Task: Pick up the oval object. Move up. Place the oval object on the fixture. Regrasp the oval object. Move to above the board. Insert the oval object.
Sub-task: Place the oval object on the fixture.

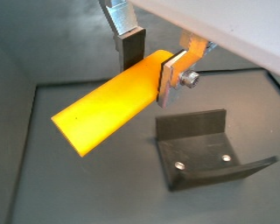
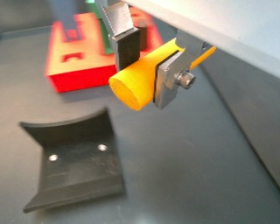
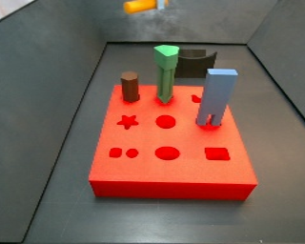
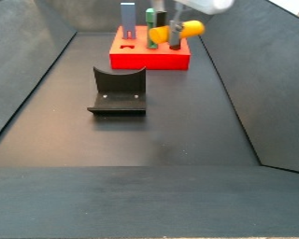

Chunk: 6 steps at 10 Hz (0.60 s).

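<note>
- Nearest to us in a side view, the dark floor [image 4: 127,149] lies bare, with grey walls rising on the left and right.
- Farther in, we see the fixture [image 4: 119,91] standing on the floor, its upright back on the far side; in both wrist views it shows its curved top and two screws [image 1: 202,150] [image 2: 73,162].
- Above the floor, beyond and to the right of the fixture, the tool [image 4: 176,34] hangs in the air, touching neither fixture nor board.
- We see its two silver fingers [image 1: 174,77] pinching the oval object [image 1: 105,107] near its middle, so the yellow-orange peg lies roughly level and juts out sideways from the grip; its rounded end face shows in a wrist view [image 2: 133,85].
- In a side view only a scrap of the peg [image 3: 140,6] appears at the top edge, high above the board's far end.
- Farthest in, the red board [image 4: 149,58] rests on the floor, well apart from the fixture.
- On the board [image 3: 174,152] stand a brown cylinder peg [image 3: 130,87], a green peg [image 3: 166,72] and a blue peg [image 3: 215,98], all upright in its far half; open star, round and square holes lie in the near half.
</note>
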Tool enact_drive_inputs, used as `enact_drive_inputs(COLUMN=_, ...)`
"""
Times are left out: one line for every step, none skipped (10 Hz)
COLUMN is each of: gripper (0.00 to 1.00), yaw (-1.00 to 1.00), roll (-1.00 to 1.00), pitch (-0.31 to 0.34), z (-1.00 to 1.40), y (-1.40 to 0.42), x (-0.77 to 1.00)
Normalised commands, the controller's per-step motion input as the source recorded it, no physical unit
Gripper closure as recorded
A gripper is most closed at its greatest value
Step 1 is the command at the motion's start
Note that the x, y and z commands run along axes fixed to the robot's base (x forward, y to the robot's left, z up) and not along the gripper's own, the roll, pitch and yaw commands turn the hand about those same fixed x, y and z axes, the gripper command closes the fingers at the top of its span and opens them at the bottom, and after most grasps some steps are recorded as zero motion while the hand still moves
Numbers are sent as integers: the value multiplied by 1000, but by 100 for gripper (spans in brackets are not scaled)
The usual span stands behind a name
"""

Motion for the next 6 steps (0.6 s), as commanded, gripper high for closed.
enact_drive_inputs(gripper=100, yaw=1000, roll=-58, pitch=111, z=-84, y=-417, x=1000)
enact_drive_inputs(gripper=100, yaw=1000, roll=-64, pitch=121, z=-76, y=-369, x=1000)
enact_drive_inputs(gripper=100, yaw=1000, roll=-70, pitch=134, z=-68, y=-318, x=1000)
enact_drive_inputs(gripper=100, yaw=1000, roll=-80, pitch=153, z=-54, y=-258, x=1000)
enact_drive_inputs(gripper=100, yaw=1000, roll=-88, pitch=172, z=-46, y=-217, x=1000)
enact_drive_inputs(gripper=100, yaw=1000, roll=-98, pitch=196, z=-37, y=-171, x=1000)
